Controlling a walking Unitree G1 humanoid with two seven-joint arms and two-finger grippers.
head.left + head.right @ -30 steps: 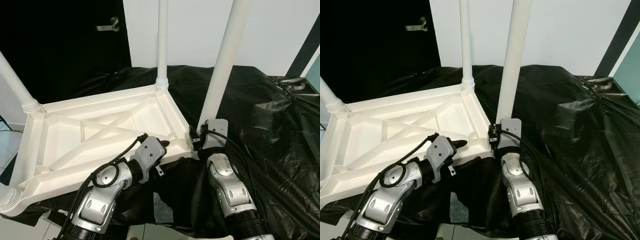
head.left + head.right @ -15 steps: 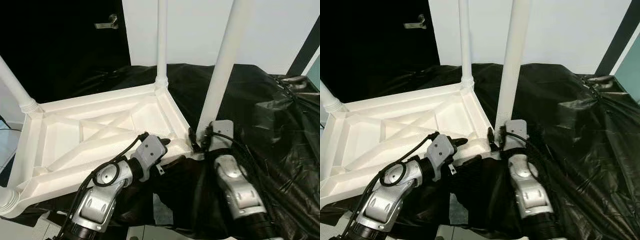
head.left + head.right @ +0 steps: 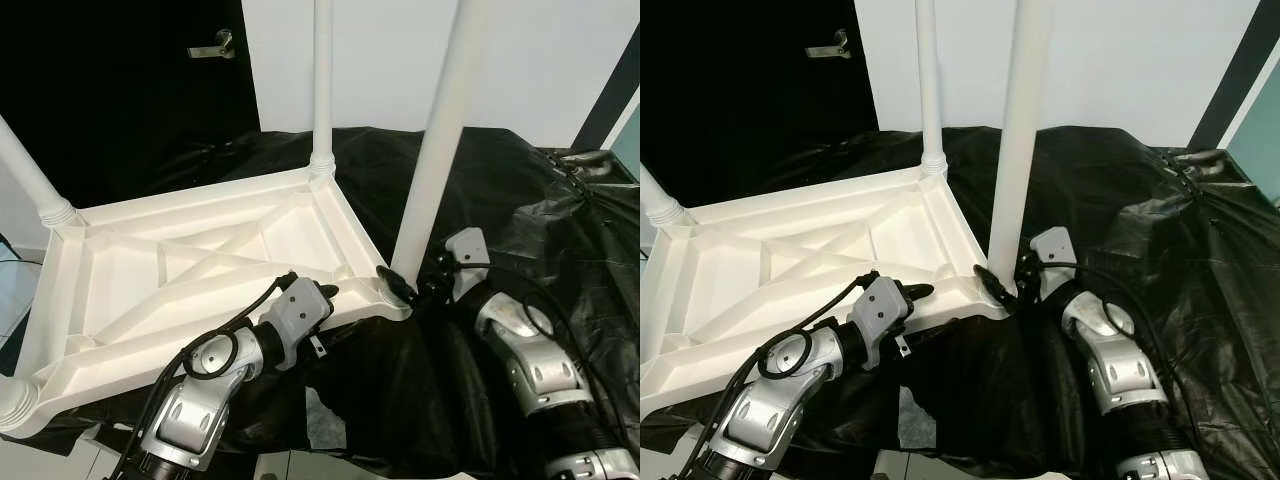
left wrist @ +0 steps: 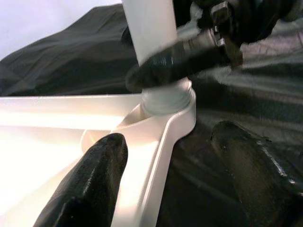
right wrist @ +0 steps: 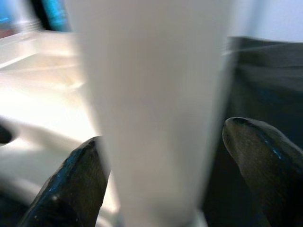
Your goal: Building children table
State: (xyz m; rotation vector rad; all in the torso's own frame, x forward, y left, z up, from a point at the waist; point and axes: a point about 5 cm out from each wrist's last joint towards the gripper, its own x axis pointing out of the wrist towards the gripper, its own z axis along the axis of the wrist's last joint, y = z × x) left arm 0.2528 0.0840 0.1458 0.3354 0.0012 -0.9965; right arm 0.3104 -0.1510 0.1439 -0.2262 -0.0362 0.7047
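A white plastic children table lies upside down on a black sheet, with its ribbed underside facing up. White legs stand up from its corners: one at the back, one at the left. At the near right corner my right gripper is open around the base of a leg, one finger wrapped across the front of it. My left gripper is open and straddles the table's front rim, one finger inside the frame and one outside over the sheet.
The crumpled black sheet covers the surface and bunches up at the right. A dark door with a metal handle stands at the back left, beside a white wall. Pale floor shows at the left edge.
My right arm has swung out to the right, and its wrist has turned around the base of the leg while the fingers stayed there. The left gripper and the table have kept their places.
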